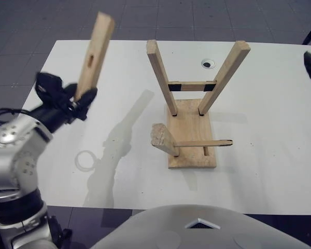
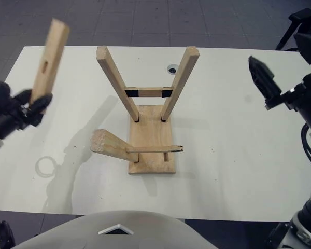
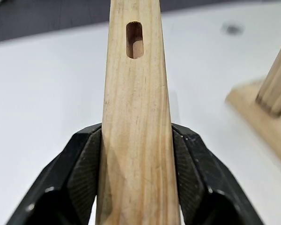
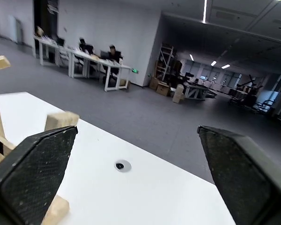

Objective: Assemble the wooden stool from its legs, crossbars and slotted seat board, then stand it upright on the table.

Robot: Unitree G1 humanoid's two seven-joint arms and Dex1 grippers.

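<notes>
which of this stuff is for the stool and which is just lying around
For the stool: held leg in left gripper; seat board; two upright legs; crossbar between them; leaning third leg.
Lying about: cable hole.

Head pair, two wrist cameras
Both eyes look down on one table (image 1: 259,155); left wrist is close on a leg (image 3: 136,140); right wrist faces the room (image 4: 131,47).
</notes>
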